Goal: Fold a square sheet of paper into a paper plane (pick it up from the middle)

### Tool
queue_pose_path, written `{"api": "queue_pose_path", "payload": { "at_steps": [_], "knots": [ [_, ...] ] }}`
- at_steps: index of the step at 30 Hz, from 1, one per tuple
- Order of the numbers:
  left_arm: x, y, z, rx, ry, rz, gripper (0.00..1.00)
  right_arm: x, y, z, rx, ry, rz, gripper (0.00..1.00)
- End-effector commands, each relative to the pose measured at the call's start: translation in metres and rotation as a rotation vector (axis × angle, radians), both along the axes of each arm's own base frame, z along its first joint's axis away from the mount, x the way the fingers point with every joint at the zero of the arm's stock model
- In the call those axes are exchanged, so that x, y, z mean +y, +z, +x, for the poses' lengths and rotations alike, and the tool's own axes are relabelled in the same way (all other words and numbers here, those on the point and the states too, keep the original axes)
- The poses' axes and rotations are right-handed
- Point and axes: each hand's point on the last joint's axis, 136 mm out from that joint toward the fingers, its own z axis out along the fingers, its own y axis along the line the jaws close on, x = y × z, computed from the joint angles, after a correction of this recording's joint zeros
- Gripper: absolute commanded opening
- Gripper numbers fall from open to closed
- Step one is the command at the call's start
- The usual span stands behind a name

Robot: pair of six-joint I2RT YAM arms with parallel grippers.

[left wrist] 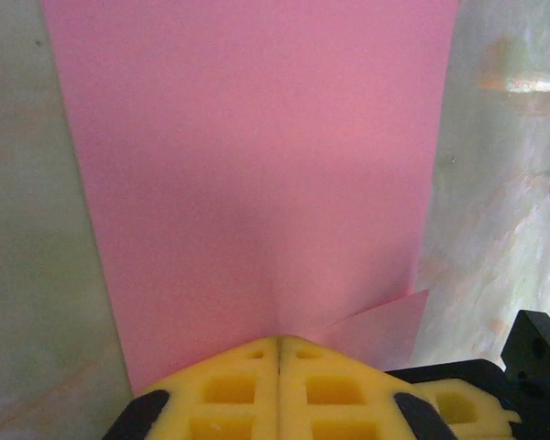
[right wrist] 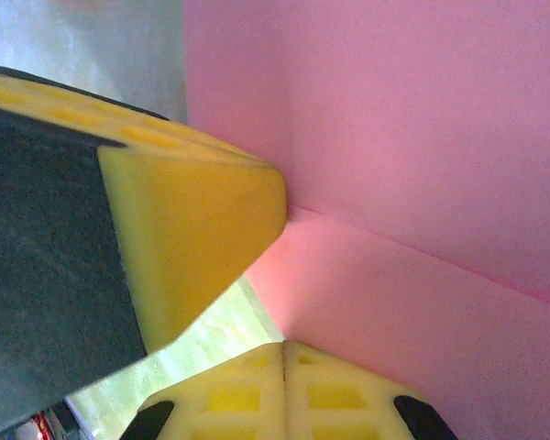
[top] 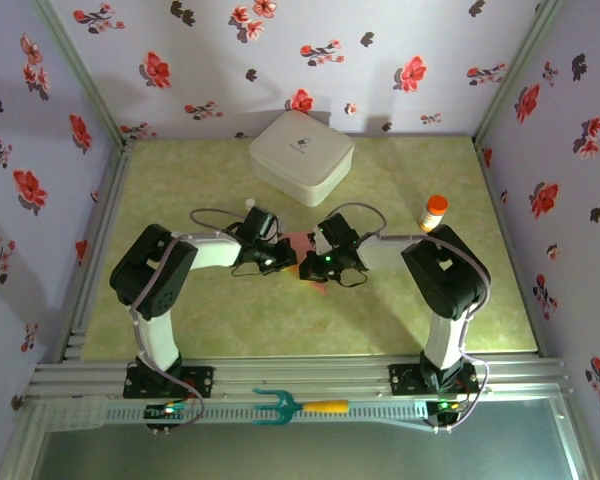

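We see the paper [top: 302, 243] at the centre of the table [top: 180, 310], the left gripper [left wrist: 280, 341] closed tight on its 9 o'clock edge, the right gripper [right wrist: 284, 346] likewise closed close beside it, seemingly nipping a raised part; uneven pulls could tear it or skew the fold.

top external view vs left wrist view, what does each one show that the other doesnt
Top external adds the white rounded box, the orange-capped bottle and the flowered walls. Left wrist adds close detail: the left hand's yellow fingers shut together at the near edge of the pink square sheet of paper, a folded corner showing beside them. Both share that sheet, the left hand and the green marbled table.
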Motion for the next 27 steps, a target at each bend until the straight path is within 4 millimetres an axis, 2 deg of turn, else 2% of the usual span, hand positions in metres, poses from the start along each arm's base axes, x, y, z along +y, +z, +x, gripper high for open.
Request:
{"api": "queue_pose_path", "payload": {
  "at_steps": [1, 10, 15, 21, 27],
  "knots": [
    [0.019, -0.028, -0.009, 0.063, 0.025, 0.082, 0.00, -0.023, -0.012, -0.024, 0.073, 0.000, -0.033, 0.08],
    [0.021, -0.031, -0.010, 0.070, 0.030, 0.083, 0.00, -0.041, -0.010, -0.043, 0.097, -0.025, 0.005, 0.11],
    [0.021, -0.031, -0.010, 0.070, 0.031, 0.082, 0.00, -0.051, -0.010, -0.046, 0.097, -0.067, 0.021, 0.13],
    [0.021, -0.030, -0.010, 0.070, 0.028, 0.080, 0.00, -0.065, 0.002, -0.039, 0.059, -0.128, 0.034, 0.14],
    [0.014, -0.023, -0.009, 0.057, 0.012, 0.048, 0.00, -0.094, 0.027, -0.014, -0.080, -0.241, -0.034, 0.17]
  ]
}}
